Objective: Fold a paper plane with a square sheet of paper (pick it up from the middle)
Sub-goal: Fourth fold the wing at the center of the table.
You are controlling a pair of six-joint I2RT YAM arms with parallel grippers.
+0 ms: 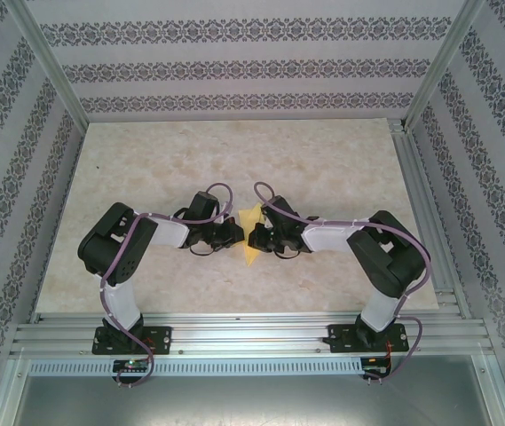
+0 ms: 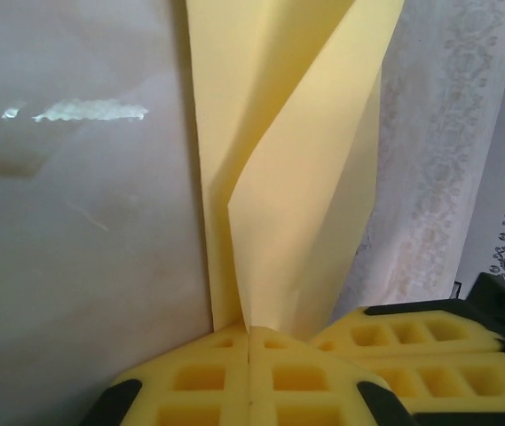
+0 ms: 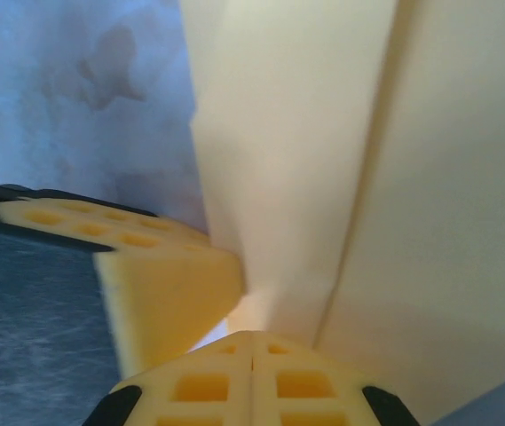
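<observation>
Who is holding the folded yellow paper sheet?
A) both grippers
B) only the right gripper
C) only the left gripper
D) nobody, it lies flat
A: the left gripper and the right gripper are each shut on the folded yellow paper sheet.

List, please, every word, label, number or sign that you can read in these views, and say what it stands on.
No text can be read.
The folded yellow paper is plain.
The wallpaper carries only an ornamental pattern, no letters.
The small electronic parts below the arm bases are too small to show any marking.
</observation>
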